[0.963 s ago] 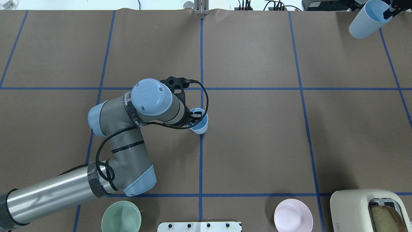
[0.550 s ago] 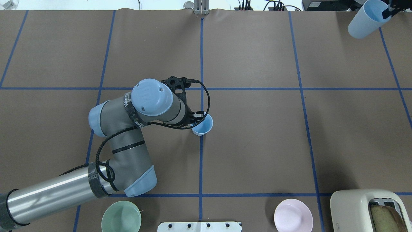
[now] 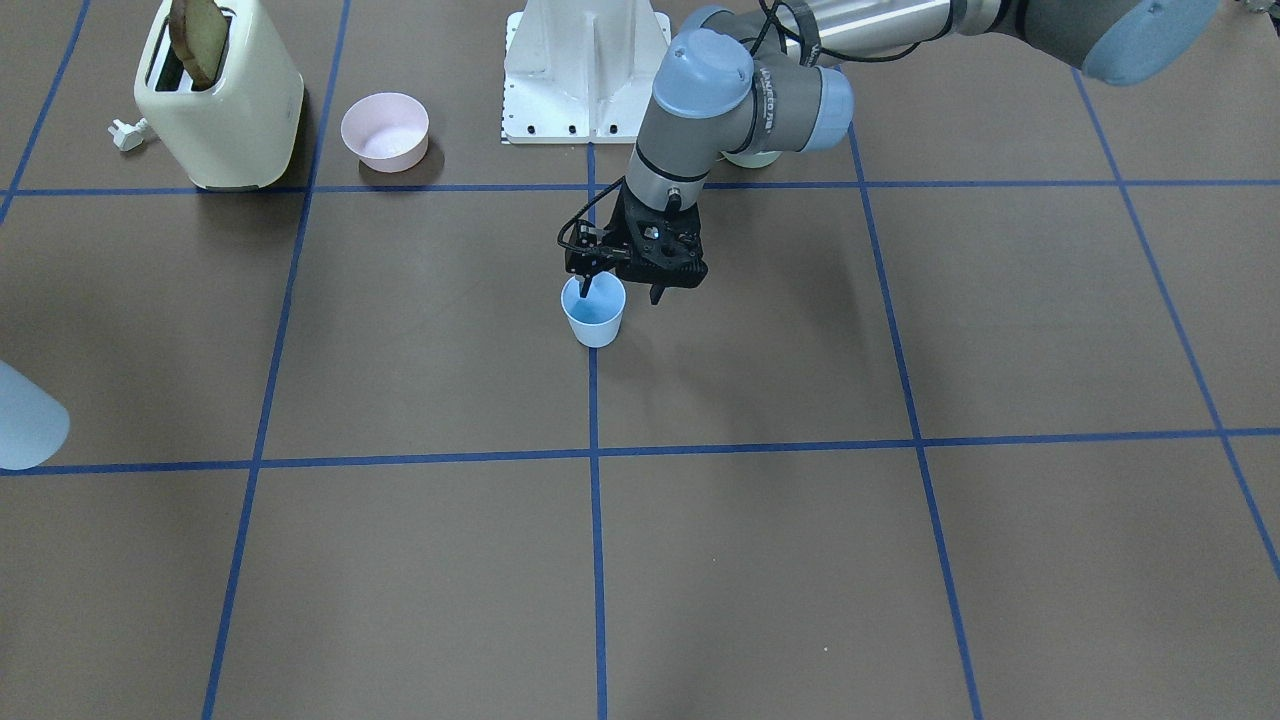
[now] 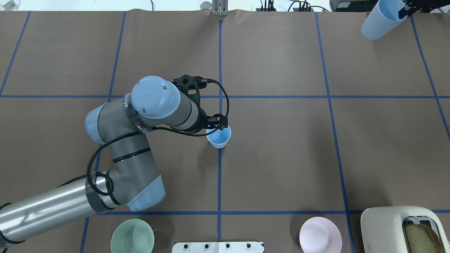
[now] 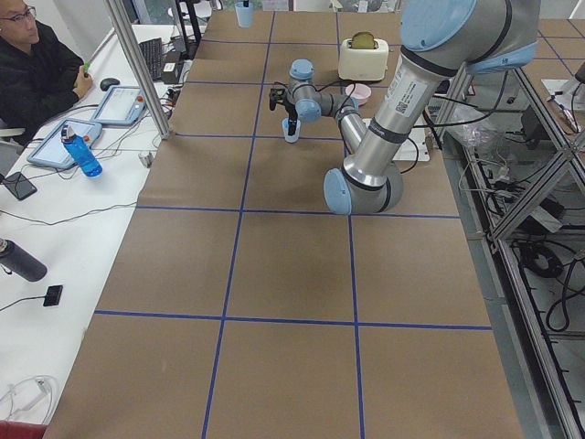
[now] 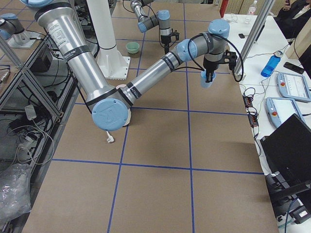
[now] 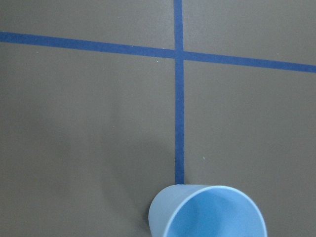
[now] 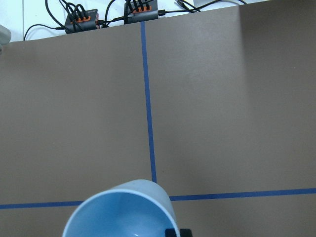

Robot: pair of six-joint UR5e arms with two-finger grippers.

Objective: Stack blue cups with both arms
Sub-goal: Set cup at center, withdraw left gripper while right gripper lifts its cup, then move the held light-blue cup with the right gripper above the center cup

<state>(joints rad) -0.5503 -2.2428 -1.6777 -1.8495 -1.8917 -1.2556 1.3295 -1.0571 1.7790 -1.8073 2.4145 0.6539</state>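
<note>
Cup (image 4: 218,137) under left gripper (image 3: 621,292), second cup (image 4: 379,21) aloft

My left gripper (image 3: 621,294) points down at mid-table, jaws apart. My right gripper (image 4: 404,13), raised far off, pinches a blue cup (image 4: 377,23).

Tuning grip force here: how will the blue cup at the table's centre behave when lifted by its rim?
Likely light: the blue cup is small, empty, thin-walled. Its base is narrower than its rim, so a high nudge may tip it. Its smooth wall might slip.
</note>
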